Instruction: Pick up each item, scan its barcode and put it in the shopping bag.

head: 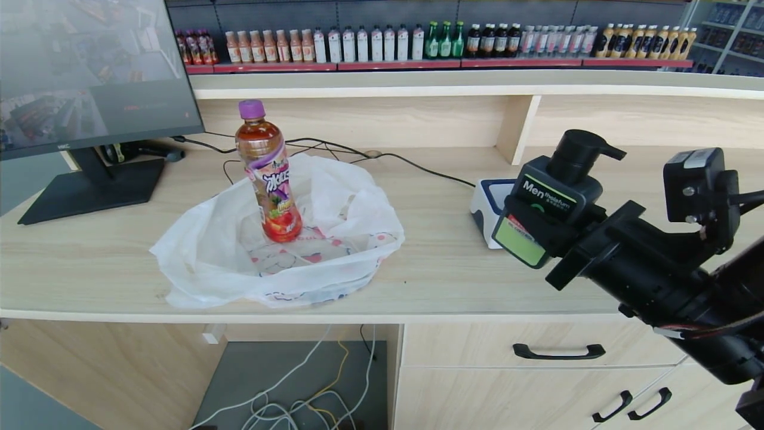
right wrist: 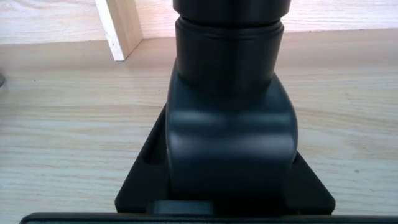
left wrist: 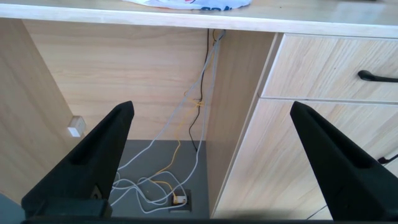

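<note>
My right gripper is shut on a black pump bottle with a green label, holding it above the counter right in front of the white and blue barcode scanner. From the right wrist the pump bottle appears close up, with the counter behind it. A white shopping bag lies open on the counter's middle, and an orange drink bottle with a purple cap stands upright inside it. My left gripper hangs open above the counter's height, in front of its edge, facing the cupboard front and the cables.
A monitor on a black stand sits at the counter's far left. Black cables run across the counter behind the bag. A raised wooden ledge with a divider backs the counter. Drawers with black handles lie below on the right.
</note>
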